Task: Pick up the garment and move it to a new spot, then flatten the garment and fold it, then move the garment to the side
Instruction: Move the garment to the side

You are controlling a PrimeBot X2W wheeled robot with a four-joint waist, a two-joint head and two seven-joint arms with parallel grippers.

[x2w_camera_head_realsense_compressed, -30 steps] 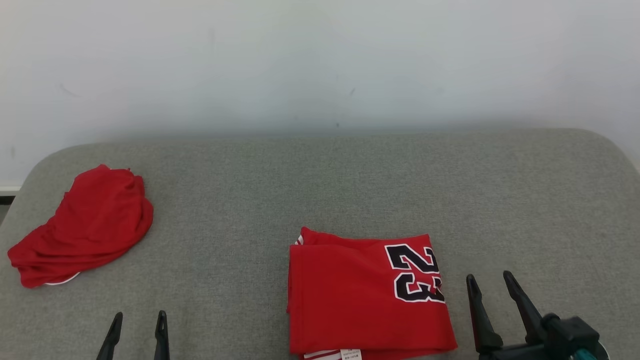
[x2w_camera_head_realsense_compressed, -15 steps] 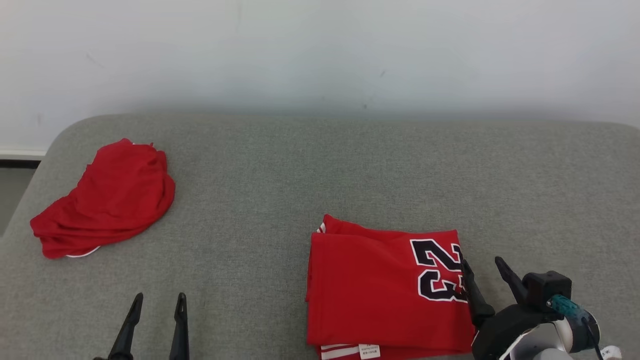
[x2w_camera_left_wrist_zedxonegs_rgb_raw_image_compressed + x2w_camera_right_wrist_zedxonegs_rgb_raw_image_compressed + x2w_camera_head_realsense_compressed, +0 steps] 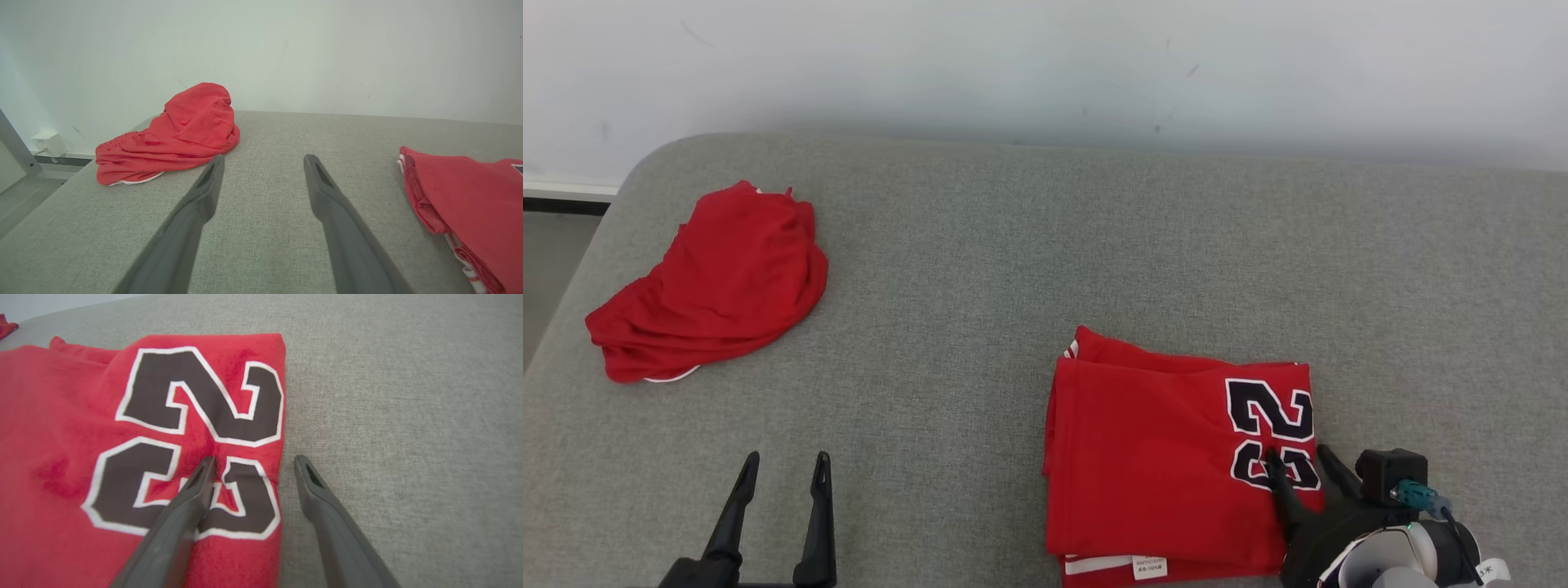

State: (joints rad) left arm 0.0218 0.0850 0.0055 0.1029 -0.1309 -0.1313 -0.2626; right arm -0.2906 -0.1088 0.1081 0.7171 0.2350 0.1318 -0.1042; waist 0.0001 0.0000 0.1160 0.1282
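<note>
The folded jersey lies flat on the bench, with a crumpled cloth well to its left. The right gripper, spread, straddles the jersey's right edge, which runs along its fingers. The right wrist view puts one finger over the number and one past the edge. The left gripper, also spread, hangs well left of the jersey.

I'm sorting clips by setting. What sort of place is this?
Probably a plain indoor test room: a grey padded top against a bare white wall, holding a folded red jersey and a crumpled red garment.
</note>
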